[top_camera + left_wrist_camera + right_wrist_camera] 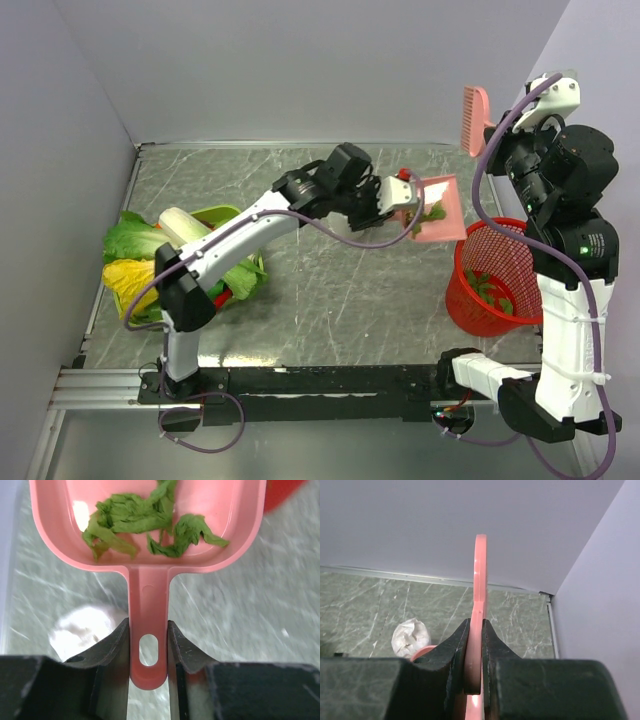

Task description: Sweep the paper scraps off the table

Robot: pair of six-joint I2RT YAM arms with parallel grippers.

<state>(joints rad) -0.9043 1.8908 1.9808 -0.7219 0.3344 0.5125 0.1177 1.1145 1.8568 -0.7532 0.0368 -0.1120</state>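
Observation:
My left gripper (400, 196) is shut on the handle (148, 595) of a pink dustpan (445, 205) and holds it above the table (330, 290), just left of the red basket. Several dark-green paper scraps (150, 522) lie in the pan, and also show in the top view (432, 213). My right gripper (503, 140) is raised high at the right, shut on a pink brush (475, 120). In the right wrist view the brush (480, 570) stands edge-on between my fingers (476, 625). I see no loose scraps on the table.
A red mesh basket (495, 278) stands at the right edge with green scraps (492, 290) inside. Cabbages and lettuces (130, 245) lie at the left with a green bowl (215, 213). A white crumpled lump (410, 635) sits on the table under the dustpan.

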